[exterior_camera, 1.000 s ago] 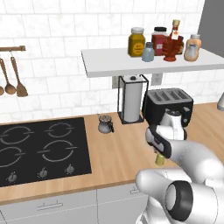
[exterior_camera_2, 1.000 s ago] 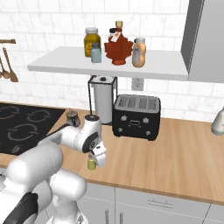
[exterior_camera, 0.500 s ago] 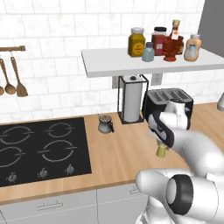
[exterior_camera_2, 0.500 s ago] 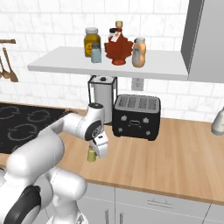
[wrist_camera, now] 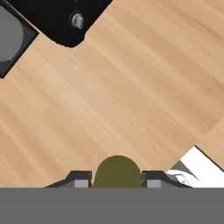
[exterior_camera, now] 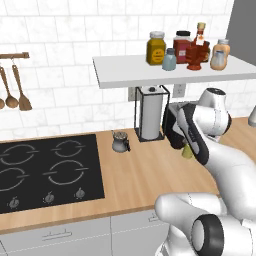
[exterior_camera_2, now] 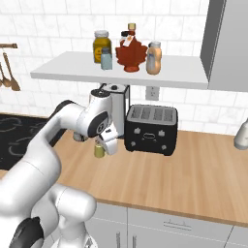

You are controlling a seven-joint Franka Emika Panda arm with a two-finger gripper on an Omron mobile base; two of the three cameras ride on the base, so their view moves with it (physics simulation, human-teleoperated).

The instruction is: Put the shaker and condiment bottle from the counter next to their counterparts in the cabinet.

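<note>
My gripper (wrist_camera: 117, 180) is shut on the shaker (wrist_camera: 117, 170), a tiny olive-yellow cylinder. The shaker (exterior_camera: 187, 150) hangs a little above the counter (exterior_camera: 145, 180), in front of the toaster, and it shows under the hand (exterior_camera_2: 100, 150) from the other side too. On the cabinet (exterior_camera: 150, 76) stand a yellow jar (exterior_camera: 156, 48), a pale blue-grey shaker (exterior_camera: 169, 60), a red jar (exterior_camera: 182, 46) and a red bottle (exterior_camera: 199, 52). The condiment bottle (exterior_camera: 219, 54) stands at the right end of that row, beside the red bottle.
A black toaster (exterior_camera_2: 150, 129) and a paper towel holder (exterior_camera: 151, 113) stand at the back of the counter under the shelf. A small grey pot (exterior_camera: 120, 142) sits by the black hob (exterior_camera: 45, 170). Wooden spoons (exterior_camera: 11, 90) hang on the left wall.
The jaws closed on the shaker, and the arm has lifted it off the counter, up and back toward the toaster.
</note>
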